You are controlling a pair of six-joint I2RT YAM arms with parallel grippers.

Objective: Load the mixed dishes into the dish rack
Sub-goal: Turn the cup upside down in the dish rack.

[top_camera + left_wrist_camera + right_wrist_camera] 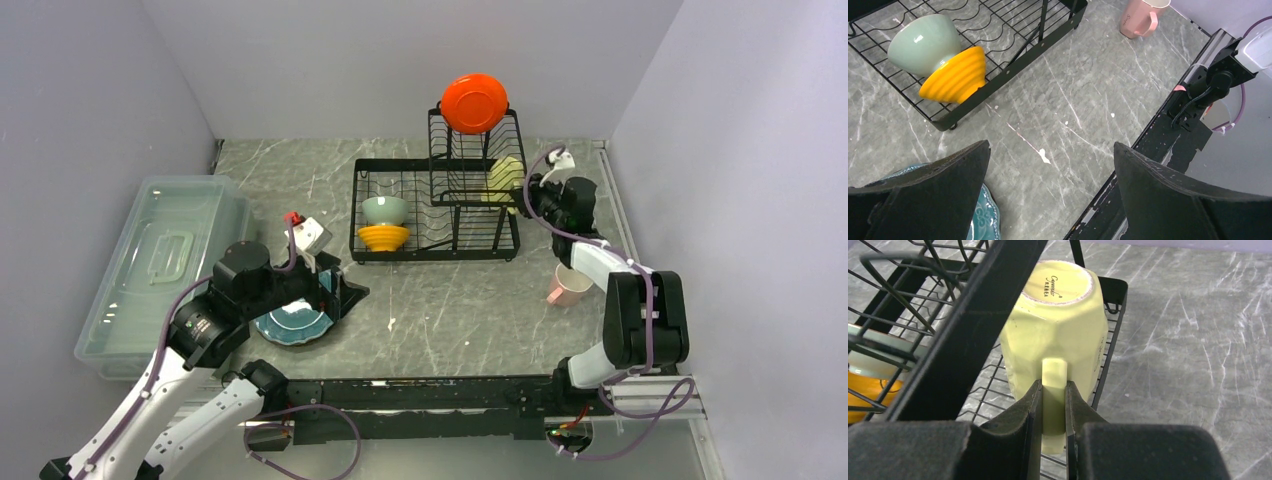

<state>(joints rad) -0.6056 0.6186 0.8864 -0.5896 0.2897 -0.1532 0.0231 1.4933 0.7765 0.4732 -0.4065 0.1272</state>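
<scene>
The black wire dish rack (400,166) stands at the back middle. An orange-red plate (474,102) stands in its raised tier. A pale green bowl (384,209) and an orange-yellow bowl (384,237) lie in its lower tray; both show in the left wrist view, green (923,42) and orange (955,75). My right gripper (1053,390) is shut on the handle of the pale yellow mug (1058,315), held upside down over the rack's right end (505,180). My left gripper (1050,150) is open above the table beside the teal plates (292,322). The pink mug (570,284) stands by the right arm.
A clear plastic lidded bin (160,265) lies at the left. A black rail (420,392) runs along the near edge. Walls close in on both sides and the back.
</scene>
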